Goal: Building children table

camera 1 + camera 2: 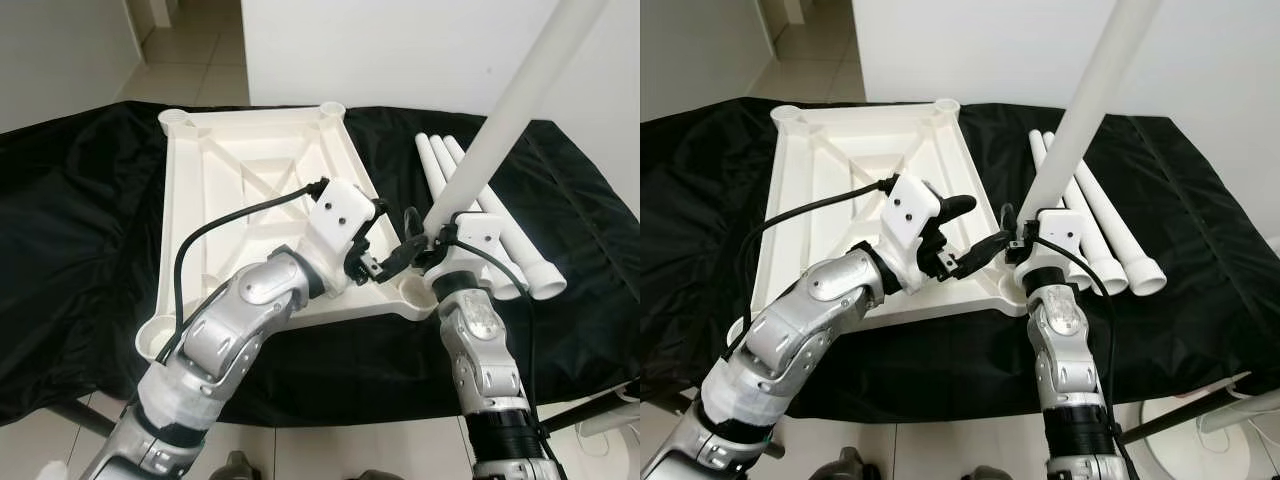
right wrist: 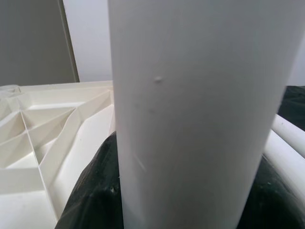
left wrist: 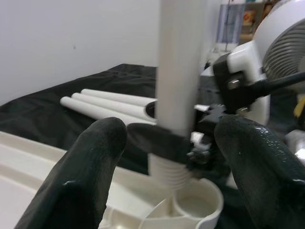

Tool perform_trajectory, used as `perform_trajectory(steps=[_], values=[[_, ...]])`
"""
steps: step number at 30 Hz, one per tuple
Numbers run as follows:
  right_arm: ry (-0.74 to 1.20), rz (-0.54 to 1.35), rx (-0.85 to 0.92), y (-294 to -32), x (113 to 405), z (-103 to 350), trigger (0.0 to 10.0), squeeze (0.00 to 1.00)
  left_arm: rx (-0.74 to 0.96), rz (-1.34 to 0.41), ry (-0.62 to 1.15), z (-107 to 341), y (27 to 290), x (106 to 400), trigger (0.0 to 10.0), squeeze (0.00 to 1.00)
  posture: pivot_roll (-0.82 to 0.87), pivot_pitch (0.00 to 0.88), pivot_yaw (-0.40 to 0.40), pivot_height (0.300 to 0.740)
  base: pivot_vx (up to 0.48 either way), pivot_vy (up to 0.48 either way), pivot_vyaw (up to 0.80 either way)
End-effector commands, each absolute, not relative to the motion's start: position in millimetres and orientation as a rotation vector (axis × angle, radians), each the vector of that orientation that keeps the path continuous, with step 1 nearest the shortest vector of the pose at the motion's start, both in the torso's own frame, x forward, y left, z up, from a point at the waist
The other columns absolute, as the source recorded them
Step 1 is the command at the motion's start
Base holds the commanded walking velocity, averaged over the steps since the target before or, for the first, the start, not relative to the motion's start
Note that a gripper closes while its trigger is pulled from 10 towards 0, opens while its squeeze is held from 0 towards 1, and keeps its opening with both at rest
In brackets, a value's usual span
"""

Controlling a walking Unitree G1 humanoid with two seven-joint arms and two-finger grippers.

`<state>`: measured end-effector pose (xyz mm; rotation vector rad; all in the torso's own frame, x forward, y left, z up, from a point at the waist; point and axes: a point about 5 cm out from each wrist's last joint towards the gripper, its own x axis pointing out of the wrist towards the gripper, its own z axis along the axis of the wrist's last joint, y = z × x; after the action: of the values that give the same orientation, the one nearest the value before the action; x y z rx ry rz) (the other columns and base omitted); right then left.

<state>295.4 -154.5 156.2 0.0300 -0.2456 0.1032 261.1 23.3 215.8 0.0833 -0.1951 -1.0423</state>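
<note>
Right gripper [image 1: 432, 243] pinches upright leg [image 1: 500, 120] over tabletop [image 1: 250, 180] corner socket [image 3: 198, 205]; left gripper [image 1: 385, 262] spread beside it.

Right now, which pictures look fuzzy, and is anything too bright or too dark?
In the left wrist view the left hand's fingers are close and fairly sharp, while the leg looks blurred. In the right wrist view the leg is so near it looks smooth and fuzzy. In the eye views the white tabletop is bright and the black cloth dark with shiny folds.
</note>
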Motion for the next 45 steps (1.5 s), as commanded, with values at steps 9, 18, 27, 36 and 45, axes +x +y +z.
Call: perform_trajectory(steps=[9,18,27,36,45], values=[[-0.232,0.169,-0.056,-159,286,150,10.0,0.0,0.156,-1.021,-0.138,194,35,264,10.0,0.0,-0.08,0.02,-0.002,0.74,0.0,0.0,0.0],[-0.155,0.242,-0.083,-157,275,126,10.0,0.0,0.19,-0.987,-0.081,179,42,266,10.0,0.0,-0.08,0.016,-0.003,0.74,0.0,0.0,0.0],[-0.108,0.328,-0.138,-155,271,113,10.0,0.0,0.183,-1.041,-0.05,175,44,258,10.0,0.0,-0.08,0.023,-0.004,0.74,0.0,0.0,0.0],[-0.074,0.338,-0.157,-163,268,102,10.0,0.0,0.185,-1.027,-0.049,175,47,258,10.0,0.0,-0.07,0.023,-0.004,0.74,0.0,0.0,0.0],[-0.07,0.421,-0.203,-162,265,93,10.0,0.0,0.185,-1.026,-0.056,178,46,259,10.0,0.0,-0.07,0.025,-0.002,0.74,0.0,0.0,0.0]])
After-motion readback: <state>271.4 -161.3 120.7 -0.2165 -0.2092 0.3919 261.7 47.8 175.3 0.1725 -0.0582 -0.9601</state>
